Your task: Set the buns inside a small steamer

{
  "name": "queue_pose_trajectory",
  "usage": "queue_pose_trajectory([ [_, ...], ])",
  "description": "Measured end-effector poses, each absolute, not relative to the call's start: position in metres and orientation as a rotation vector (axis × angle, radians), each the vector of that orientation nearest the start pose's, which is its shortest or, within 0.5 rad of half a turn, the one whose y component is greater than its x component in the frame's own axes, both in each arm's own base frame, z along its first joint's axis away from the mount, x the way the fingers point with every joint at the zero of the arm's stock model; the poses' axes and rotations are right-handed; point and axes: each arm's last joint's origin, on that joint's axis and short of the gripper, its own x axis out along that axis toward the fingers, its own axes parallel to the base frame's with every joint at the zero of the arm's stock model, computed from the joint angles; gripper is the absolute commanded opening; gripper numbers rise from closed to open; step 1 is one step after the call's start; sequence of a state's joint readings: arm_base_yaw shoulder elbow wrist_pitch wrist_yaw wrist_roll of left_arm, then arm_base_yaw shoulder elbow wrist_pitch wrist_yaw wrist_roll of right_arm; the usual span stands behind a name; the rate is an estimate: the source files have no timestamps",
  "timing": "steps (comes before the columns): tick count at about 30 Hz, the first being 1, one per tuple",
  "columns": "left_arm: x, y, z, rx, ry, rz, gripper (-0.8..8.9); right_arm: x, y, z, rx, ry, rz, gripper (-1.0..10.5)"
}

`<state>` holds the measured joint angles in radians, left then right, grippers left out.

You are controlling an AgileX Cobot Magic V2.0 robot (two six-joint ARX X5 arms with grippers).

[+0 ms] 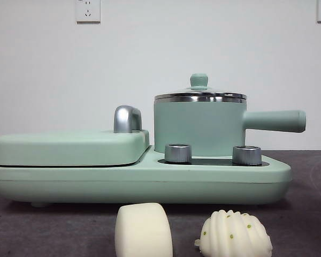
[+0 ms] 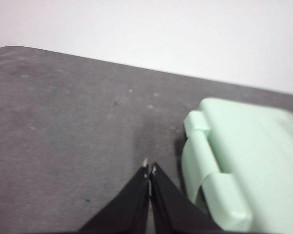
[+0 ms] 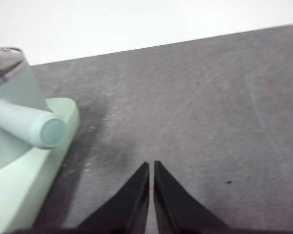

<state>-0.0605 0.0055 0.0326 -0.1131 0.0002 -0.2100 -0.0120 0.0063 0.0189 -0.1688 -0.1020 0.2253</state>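
Front view: small steamer (image 1: 199, 126), lidded, stands on the mint-green cooker base (image 1: 150, 179). Both buns lie on the table (image 1: 305, 225) before it: smooth bun (image 1: 143, 230) beside ridged bun (image 1: 234, 234). No legible writing. Left wrist view: left gripper (image 2: 149, 170), jaws together, empty, beside griddle lid (image 2: 249, 161). Right wrist view: right gripper (image 3: 151, 168), jaws nearly together, empty, near the steamer's handle (image 3: 31, 126).

steamer (image 1: 199, 127) on cooker base (image 1: 139, 182), right of griddle lid (image 1: 69, 147), buns (image 1: 143, 230) in front
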Motion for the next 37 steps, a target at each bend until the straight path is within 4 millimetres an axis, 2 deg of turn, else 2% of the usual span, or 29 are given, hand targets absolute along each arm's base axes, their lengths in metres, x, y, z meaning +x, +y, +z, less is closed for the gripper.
queue_pose_trajectory([
  [3,0.097,-0.008,0.161,-0.279,0.138,-0.092,0.11,0.094,0.002,0.158,0.291,0.189,0.068,0.1],
  [6,0.098,-0.012,0.168,-0.334,0.206,-0.141,0.12,0.091,0.003,0.172,0.342,0.194,0.095,0.1],
  [11,0.107,-0.019,0.204,-0.373,0.328,-0.188,0.11,0.089,0.005,0.206,0.389,0.265,0.145,0.1],
  [14,0.121,-0.027,0.228,-0.379,0.413,-0.274,0.11,0.092,0.008,0.231,0.398,0.325,0.190,0.1],
  [21,0.168,-0.054,0.275,-0.331,0.638,-0.441,0.11,0.106,0.015,0.289,0.348,0.476,0.281,0.1],
  [28,0.196,-0.077,0.312,-0.229,0.702,-0.587,0.10,0.123,0.022,0.336,0.211,0.555,0.394,0.1],
  [32,0.199,-0.083,0.327,-0.172,0.699,-0.637,0.10,0.134,0.025,0.347,0.173,0.554,0.485,0.1],
  [37,0.200,-0.085,0.338,-0.142,0.666,-0.671,0.10,0.140,0.027,0.345,0.171,0.579,0.537,0.1],
])
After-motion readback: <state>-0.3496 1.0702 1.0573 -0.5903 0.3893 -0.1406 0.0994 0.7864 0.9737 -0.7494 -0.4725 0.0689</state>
